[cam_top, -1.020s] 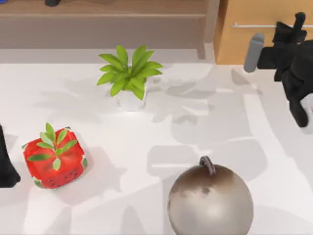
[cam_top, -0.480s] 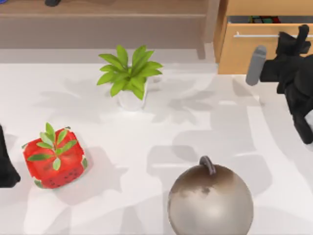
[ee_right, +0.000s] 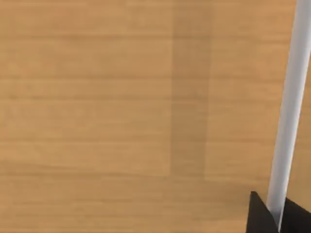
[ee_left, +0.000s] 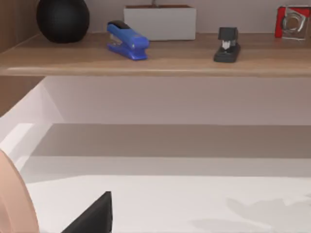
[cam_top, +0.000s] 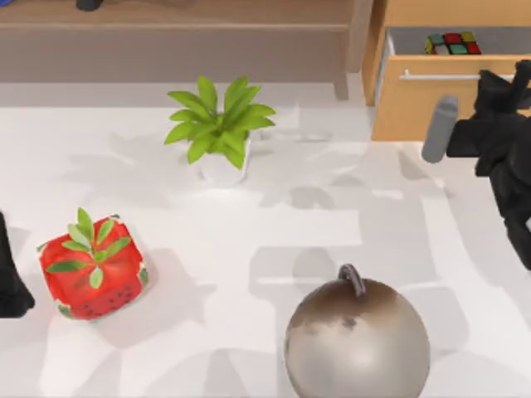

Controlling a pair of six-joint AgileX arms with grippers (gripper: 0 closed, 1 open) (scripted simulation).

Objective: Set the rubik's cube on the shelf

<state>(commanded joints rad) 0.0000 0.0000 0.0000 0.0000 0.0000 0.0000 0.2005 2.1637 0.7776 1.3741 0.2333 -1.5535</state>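
The rubik's cube (cam_top: 452,43) lies inside the orange-wood drawer (cam_top: 431,104) at the back right, which stands pulled out. My right gripper (cam_top: 516,79) is shut on the drawer's silver bar handle (ee_right: 289,107), and its black fingertips (ee_right: 260,216) sit at the bar's lower end. The shelf (cam_top: 166,12) runs along the back left as a long wooden board (ee_left: 155,60). My left arm (cam_top: 10,282) is parked at the table's left edge.
A red strawberry block (cam_top: 93,269) sits front left, a potted green plant (cam_top: 220,128) at middle back, and a big metal ball with a loop (cam_top: 357,340) at front centre. On the shelf stand a blue stapler (ee_left: 127,41), a black stapler (ee_left: 227,44), a black ball (ee_left: 63,18) and a white box (ee_left: 160,22).
The drawer has slid out toward the table's front with my right gripper on its handle. The rubik's cube inside has come into view. The left arm has stayed put.
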